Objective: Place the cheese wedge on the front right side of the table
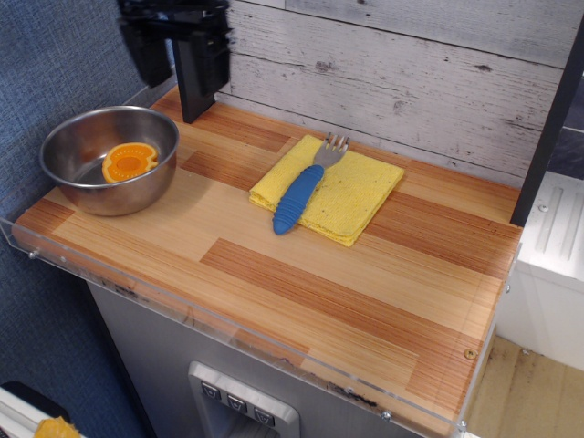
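**A:** What materials are you looking at?

**B:** You have the table point(301, 274), a wooden top of pale and reddish-brown striped planks with a clear acrylic rim along the front edge. At the left sits a round steel bowl point(68, 169), shiny and smooth. Inside it, resting on the bottom, you can see the cheese wedge point(129, 161): glossy orange plastic, rounded, with a paler holed face turned up. Near the middle, toward the back, lies a square yellow sponge cloth point(351, 196), porous and soft at the edges. Across it rests a fork point(306, 187) with a ribbed blue handle and metal tines; the handle end overhangs the cloth onto the wood.

**A:** Count them for me.

**B:** One bowl, one wedge, one cloth, one fork.

**A:** And the gripper?

**B:** The gripper point(178, 46) hangs at the top left, above and behind the bowl, well clear of the wedge. You see two dark fingers point(146, 50) set apart with nothing between them, so it is released. Its upper part is cut off by the frame edge, and it is blurred against a black upright post point(193, 96), so its outline is hard to separate.
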`<act>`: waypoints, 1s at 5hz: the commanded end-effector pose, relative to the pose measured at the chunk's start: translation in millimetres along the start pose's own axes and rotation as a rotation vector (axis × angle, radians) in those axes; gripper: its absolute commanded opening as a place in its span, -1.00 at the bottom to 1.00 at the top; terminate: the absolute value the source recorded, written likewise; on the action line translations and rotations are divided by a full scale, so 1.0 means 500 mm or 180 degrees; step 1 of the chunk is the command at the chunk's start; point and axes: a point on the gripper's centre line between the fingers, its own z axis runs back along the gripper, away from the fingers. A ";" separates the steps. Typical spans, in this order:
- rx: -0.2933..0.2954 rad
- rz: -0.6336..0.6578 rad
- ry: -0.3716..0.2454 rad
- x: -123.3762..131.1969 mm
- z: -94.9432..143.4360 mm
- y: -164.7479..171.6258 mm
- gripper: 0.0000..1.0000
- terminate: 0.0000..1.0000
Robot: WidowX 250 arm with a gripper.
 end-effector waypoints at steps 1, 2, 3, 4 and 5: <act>0.0208 0.0124 -0.0212 -0.019 0.007 0.083 1.00 -1.00; 0.0309 0.0198 -0.0219 -0.021 -0.007 0.109 1.00 -1.00; 0.0439 0.0279 -0.0069 -0.027 -0.031 0.137 1.00 -1.00; 0.0429 0.0329 0.0019 -0.039 -0.047 0.162 1.00 -1.00; 0.0390 0.0295 0.0118 -0.052 -0.067 0.173 1.00 -1.00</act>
